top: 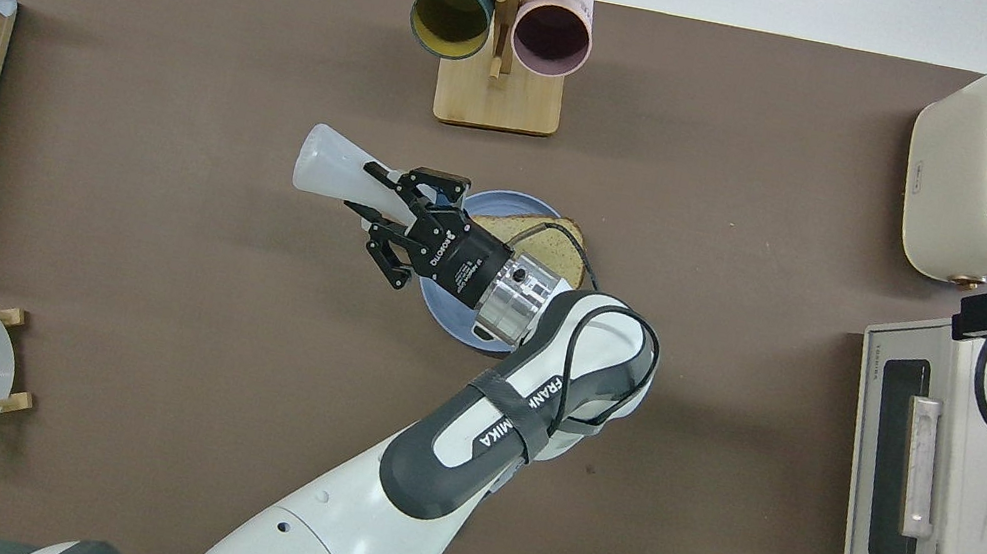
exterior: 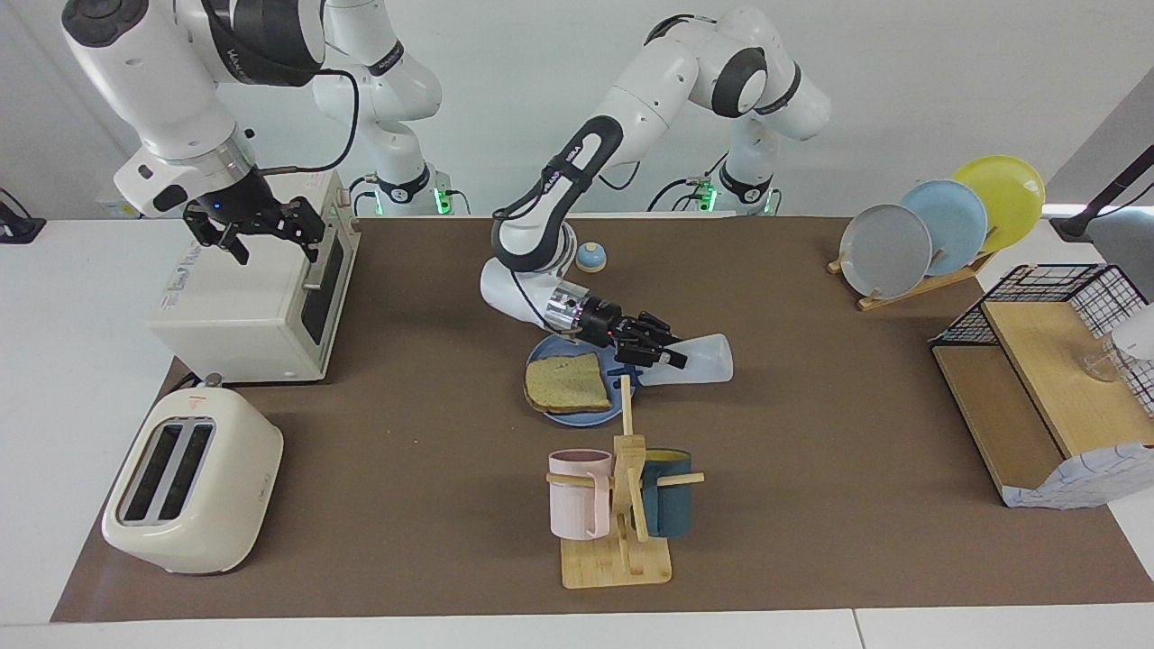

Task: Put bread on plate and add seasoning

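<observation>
While the left gripper [exterior: 651,347] is clamping the seasoning [exterior: 699,359] tipped on its side, its fingers are closing on the bottle's capped end, and the pale body is sticking out toward the left arm's end of the table. From overhead the fingers are hiding the cap, but the gripper is holding the bottle well above the height of the plate. The bread [exterior: 567,382] is lying flat on the plate, partly covered by the wrist in the overhead view. Farther from the robots, the mug rack [exterior: 622,523] is standing just beside the plate. The right gripper [exterior: 261,230] is waiting, fingers parted, over the toaster oven [exterior: 257,306].
</observation>
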